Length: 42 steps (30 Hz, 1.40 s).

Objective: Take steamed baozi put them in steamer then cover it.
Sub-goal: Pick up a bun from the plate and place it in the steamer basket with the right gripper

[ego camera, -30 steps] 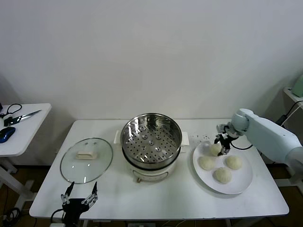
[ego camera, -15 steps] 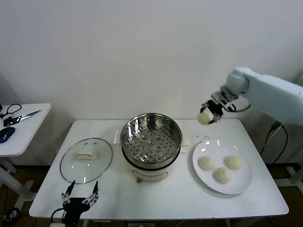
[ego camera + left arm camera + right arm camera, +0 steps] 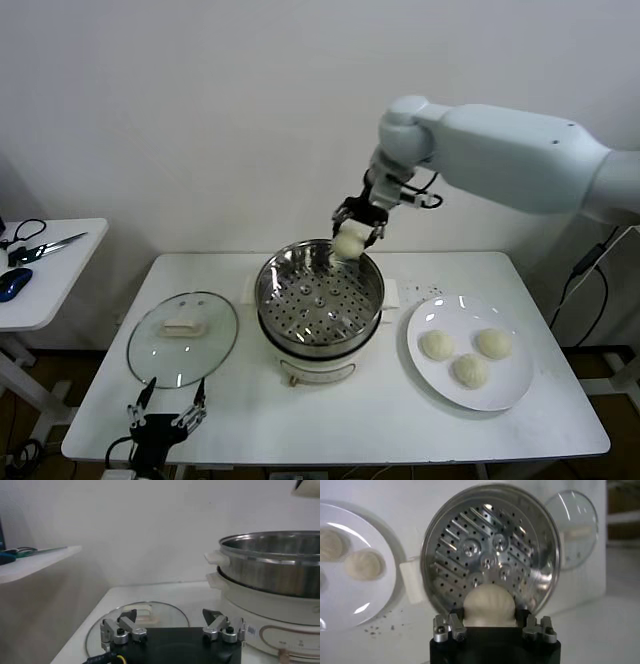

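My right gripper (image 3: pixel 352 240) is shut on a cream-white baozi (image 3: pixel 349 243) and holds it above the far right rim of the steamer (image 3: pixel 320 300). In the right wrist view the baozi (image 3: pixel 489 605) sits between the jaws over the perforated tray (image 3: pixel 487 555), which holds nothing. Three more baozi (image 3: pixel 466 354) lie on the white plate (image 3: pixel 515 385) at the right. The cover (image 3: pixel 183 338), a glass lid with a white handle, lies flat on the table left of the steamer. My left gripper (image 3: pixel 166 412) is open and idle at the table's front left edge, just in front of the cover (image 3: pixel 137 617).
A side table (image 3: pixel 40 285) at the far left holds scissors (image 3: pixel 45 245) and a dark mouse. The steamer's side handle (image 3: pixel 216 558) shows in the left wrist view.
My right gripper has carried the baozi from above the plate leftward to over the steamer's far rim. The left arm has barely moved.
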Motion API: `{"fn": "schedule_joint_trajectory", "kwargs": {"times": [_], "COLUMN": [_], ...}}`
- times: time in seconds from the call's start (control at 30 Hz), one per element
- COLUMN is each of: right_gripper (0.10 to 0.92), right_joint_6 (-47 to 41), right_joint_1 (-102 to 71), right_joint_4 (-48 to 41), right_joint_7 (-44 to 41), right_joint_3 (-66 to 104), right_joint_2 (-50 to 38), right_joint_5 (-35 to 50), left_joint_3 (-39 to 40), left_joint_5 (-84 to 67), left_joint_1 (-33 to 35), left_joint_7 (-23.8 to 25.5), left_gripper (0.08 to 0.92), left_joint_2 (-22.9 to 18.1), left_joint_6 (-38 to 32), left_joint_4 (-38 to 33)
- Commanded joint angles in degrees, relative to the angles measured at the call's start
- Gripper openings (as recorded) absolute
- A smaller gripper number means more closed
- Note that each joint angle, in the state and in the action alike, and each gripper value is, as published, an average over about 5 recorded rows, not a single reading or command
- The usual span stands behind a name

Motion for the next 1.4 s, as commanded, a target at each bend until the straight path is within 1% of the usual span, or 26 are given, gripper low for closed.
{"fn": "schedule_joint_trajectory", "kwargs": {"times": [0.03,0.23,0.5,0.67,0.87,0.97,1.03,1.1,1.17,1.33,1.4], "right_gripper": [0.67,0.669,0.668,0.668,0.67,0.704,0.754,0.792,0.815,0.822,0.823], "right_joint_6": [7.2,8.2,8.5,9.5,10.3,10.7,10.9,11.0,10.7,8.8,7.6], "right_joint_1": [-9.4,-14.0,-17.6,-19.1,-20.1,-20.4,-20.2,-19.0,-17.3,-9.0,-3.7], "right_joint_4": [-10.4,-17.2,-20.8,-25.1,-28.7,-29.5,-29.2,-27.9,-25.8,-19.0,-17.1], "right_joint_7": [1.3,1.9,3.4,4.8,5.7,6.2,6.2,4.9,3.2,0.2,-0.8], "right_joint_3": [3.8,7.0,9.9,12.7,14.0,14.1,13.8,12.7,10.4,4.4,1.0], "right_joint_2": [8.5,10.0,11.0,12.8,14.5,15.1,15.1,14.6,13.5,9.0,6.9], "right_joint_5": [-12.9,-16.2,-19.6,-22.9,-24.6,-24.8,-24.6,-22.4,-18.0,-2.8,4.9], "left_joint_3": [0.1,0.5,0.3,0.3,0.3,0.3,0.3,0.4,0.4,0.3,0.3], "left_joint_5": [0.0,0.2,0.2,0.2,0.2,0.1,0.1,0.1,0.2,0.2,0.2], "left_joint_1": [-0.1,-0.1,-0.2,-0.4,-0.5,-0.6,-0.7,-0.7,-0.6,-0.4,-0.3], "left_joint_7": [0.0,0.0,-0.1,-0.1,-0.2,-0.4,-0.5,-0.6,-0.7,-0.8,-0.8], "left_gripper": [0.823,0.823,0.823,0.823,0.823,0.823,0.823,0.823,0.823,0.823,0.823], "left_joint_2": [-0.1,-0.7,-0.7,-0.7,-0.9,-1.0,-1.1,-1.2,-1.3,-1.4,-1.5], "left_joint_6": [0.0,-0.1,-0.4,-0.5,-0.6,-0.7,-0.7,-0.7,-0.7,-0.6,-0.6], "left_joint_4": [0.0,0.2,0.7,1.0,1.0,1.1,1.2,1.2,1.1,0.5,0.3]}}
